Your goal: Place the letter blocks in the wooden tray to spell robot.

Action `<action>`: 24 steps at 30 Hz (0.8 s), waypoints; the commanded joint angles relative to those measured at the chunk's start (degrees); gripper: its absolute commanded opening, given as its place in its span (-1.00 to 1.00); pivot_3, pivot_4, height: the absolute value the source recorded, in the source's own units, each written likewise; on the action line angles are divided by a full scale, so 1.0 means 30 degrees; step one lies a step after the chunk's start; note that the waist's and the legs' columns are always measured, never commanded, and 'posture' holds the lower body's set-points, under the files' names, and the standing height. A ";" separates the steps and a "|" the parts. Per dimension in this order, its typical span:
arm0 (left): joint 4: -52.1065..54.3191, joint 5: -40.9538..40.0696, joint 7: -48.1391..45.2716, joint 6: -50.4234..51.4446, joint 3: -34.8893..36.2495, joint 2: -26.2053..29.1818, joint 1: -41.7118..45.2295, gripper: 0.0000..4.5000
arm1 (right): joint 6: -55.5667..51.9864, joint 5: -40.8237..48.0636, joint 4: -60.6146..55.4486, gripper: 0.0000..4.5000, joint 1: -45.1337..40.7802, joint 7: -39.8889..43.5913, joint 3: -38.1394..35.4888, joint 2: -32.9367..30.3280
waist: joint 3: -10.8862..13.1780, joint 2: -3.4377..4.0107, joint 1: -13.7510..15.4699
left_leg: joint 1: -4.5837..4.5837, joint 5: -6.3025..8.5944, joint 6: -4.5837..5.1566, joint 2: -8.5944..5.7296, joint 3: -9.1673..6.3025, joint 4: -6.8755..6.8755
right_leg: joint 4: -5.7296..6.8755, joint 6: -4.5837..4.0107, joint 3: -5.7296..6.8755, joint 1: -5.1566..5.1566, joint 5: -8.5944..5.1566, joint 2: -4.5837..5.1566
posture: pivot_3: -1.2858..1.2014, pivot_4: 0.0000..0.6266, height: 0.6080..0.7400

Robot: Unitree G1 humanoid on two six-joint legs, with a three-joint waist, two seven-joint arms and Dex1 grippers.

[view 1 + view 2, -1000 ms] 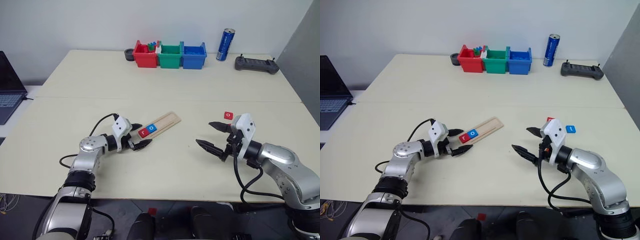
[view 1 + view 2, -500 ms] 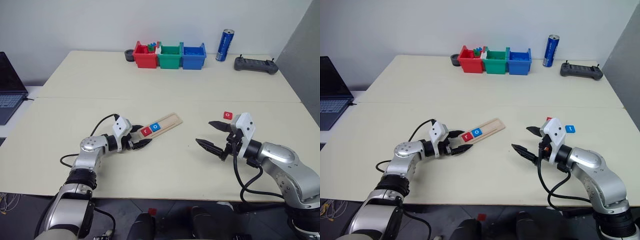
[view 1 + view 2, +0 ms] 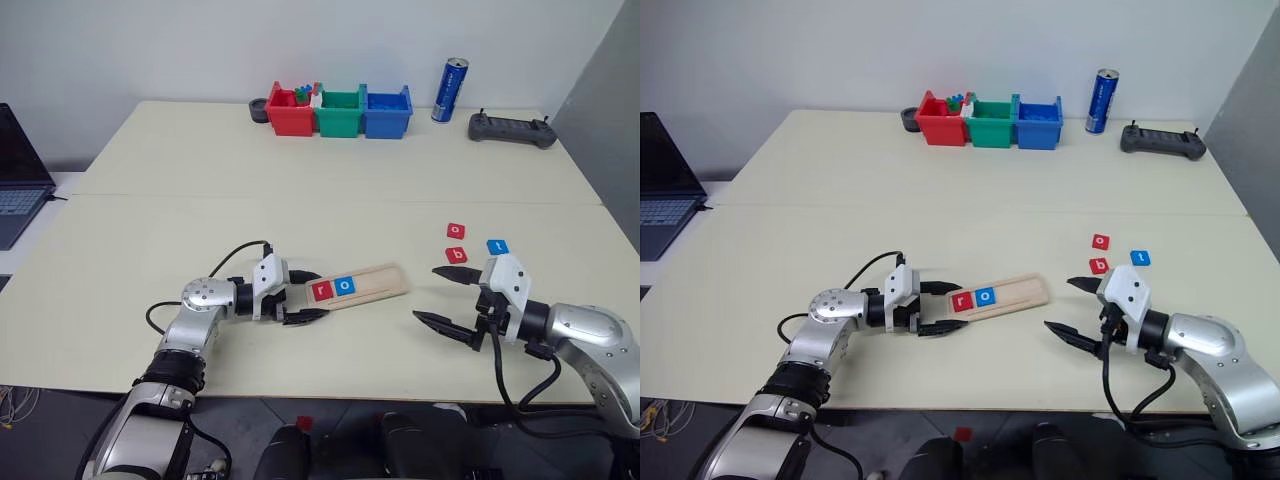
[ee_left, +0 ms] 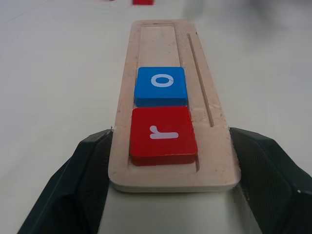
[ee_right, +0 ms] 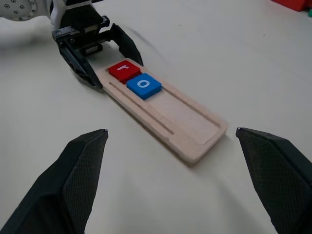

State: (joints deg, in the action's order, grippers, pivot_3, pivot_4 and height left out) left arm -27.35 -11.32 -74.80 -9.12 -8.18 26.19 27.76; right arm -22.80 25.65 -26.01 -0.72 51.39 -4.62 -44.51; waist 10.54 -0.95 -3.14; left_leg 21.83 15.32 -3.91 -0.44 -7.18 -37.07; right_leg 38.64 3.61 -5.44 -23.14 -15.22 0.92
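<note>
The wooden tray [image 3: 380, 282] lies almost crosswise at the table's front middle. A red "r" block [image 3: 321, 290] and a blue "o" block [image 3: 344, 286] sit side by side in its groove at the left end. My left gripper [image 3: 312, 294] is shut on that end, one finger [image 4: 83, 175] against each long side. Three loose letter blocks lie to the right: a red "o" [image 3: 456, 230], a red "b" [image 3: 456, 254] and a blue "t" [image 3: 497, 246]. My right gripper [image 3: 427, 294] hangs open and empty just in front of them, to the right of the tray.
Red [image 3: 290, 112], green [image 3: 340, 112] and blue [image 3: 387, 112] bins stand at the back middle, the red one holding small toy pieces. A blue can [image 3: 451, 90] and a black controller [image 3: 512, 129] are at the back right. A laptop [image 3: 18, 170] sits at the far left.
My left gripper has dragged the tray to the right and nearer the front edge, turning it almost crosswise. The right gripper has drawn back to the right, uncovering the "b" and "t" blocks.
</note>
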 commanded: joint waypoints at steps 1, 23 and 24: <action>0.0475 -0.0264 -0.0775 -0.0276 -0.0280 -0.0061 0.0224 0.50 | 0.1370 -0.0100 -0.0033 1.00 0.0192 0.1207 -0.0543 -0.0517 | 0.0000 0.0001 -0.0058 | -0.0004 0.0000 0.0000 0.0001 0.0008 0.0000 | 0.0001 0.0000 -0.0010 0.0000 0.0000 -0.0002 | 0.03 -0.52 1.00; -0.6605 0.1230 -0.2495 -0.4446 -0.0733 -0.1095 0.4089 0.50 | 0.2800 -0.0670 0.1101 1.00 0.0243 0.2059 -0.0308 -0.0640 | 0.0011 -0.0019 -0.0005 | -0.0003 0.0000 0.0001 -0.0009 0.0012 -0.0009 | 0.0006 0.0000 -0.0020 0.0003 0.0000 -0.0006 | 0.03 -0.52 1.00; -0.6898 0.1326 -0.2481 -0.4600 -0.0767 -0.1207 0.4280 0.50 | 0.2781 -0.0685 0.1136 1.00 0.0188 0.2034 -0.0278 -0.0615 | 0.0011 -0.0019 -0.0004 | -0.0002 0.0000 0.0001 -0.0010 0.0011 -0.0009 | 0.0006 0.0000 -0.0020 0.0003 0.0000 -0.0007 | 0.03 -0.52 1.00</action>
State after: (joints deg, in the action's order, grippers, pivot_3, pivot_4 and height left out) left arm -47.70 -7.57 -82.01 -21.57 -10.86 23.10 39.38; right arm -14.58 23.31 -21.84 0.62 57.56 -4.91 -46.39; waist 10.58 -1.01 -3.15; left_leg 21.82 15.32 -3.91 -0.47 -7.15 -37.10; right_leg 38.65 3.61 -5.50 -23.13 -15.22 0.90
